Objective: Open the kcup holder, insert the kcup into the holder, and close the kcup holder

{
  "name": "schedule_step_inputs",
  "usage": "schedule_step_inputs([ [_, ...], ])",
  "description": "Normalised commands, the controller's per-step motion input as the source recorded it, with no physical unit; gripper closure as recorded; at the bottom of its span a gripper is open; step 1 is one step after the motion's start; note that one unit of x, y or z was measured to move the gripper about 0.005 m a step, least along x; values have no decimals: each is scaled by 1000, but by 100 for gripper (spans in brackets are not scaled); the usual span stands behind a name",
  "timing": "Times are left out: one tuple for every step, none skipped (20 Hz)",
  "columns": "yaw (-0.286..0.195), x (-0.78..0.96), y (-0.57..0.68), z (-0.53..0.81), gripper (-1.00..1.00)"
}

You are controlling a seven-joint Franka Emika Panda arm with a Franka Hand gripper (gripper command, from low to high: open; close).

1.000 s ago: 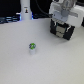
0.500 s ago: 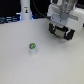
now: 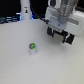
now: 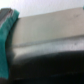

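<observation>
The kcup, a tiny white pod with a round green top, stands upright on the white table in the exterior view, left of centre. My gripper hangs at the exterior view's upper right, well to the right of the kcup. Dark shapes under its white body blend with a black boxy thing, apparently the kcup holder, visible beneath the gripper. I cannot tell whether the fingers are open or shut. The wrist view is blurred and shows only a close grey surface with a teal edge.
A tall white bottle-like object with a dark marking stands at the back left of the exterior view. Dark equipment lines the far edge of the table.
The gripper has shifted slightly down and towards the exterior view's left. The kcup has not moved.
</observation>
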Motion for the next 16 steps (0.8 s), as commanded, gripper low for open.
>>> schedule_step_inputs([
  [-81,845,-371,243,100],
  [-80,841,-368,254,100],
  [-81,838,-373,263,100],
  [-83,830,-385,268,100],
  [-87,813,-405,273,100],
  [-82,147,-51,396,-100],
  [-32,26,-38,65,-100],
  [-96,752,-401,266,100],
  [-104,151,-68,493,-100],
  [-106,153,-75,502,-100],
  [-118,159,-109,548,-100],
  [-115,167,-96,527,-100],
  [-121,165,-102,541,-100],
  [-117,142,-157,342,-100],
  [-148,183,-157,546,-100],
  [-152,170,-140,545,-100],
])
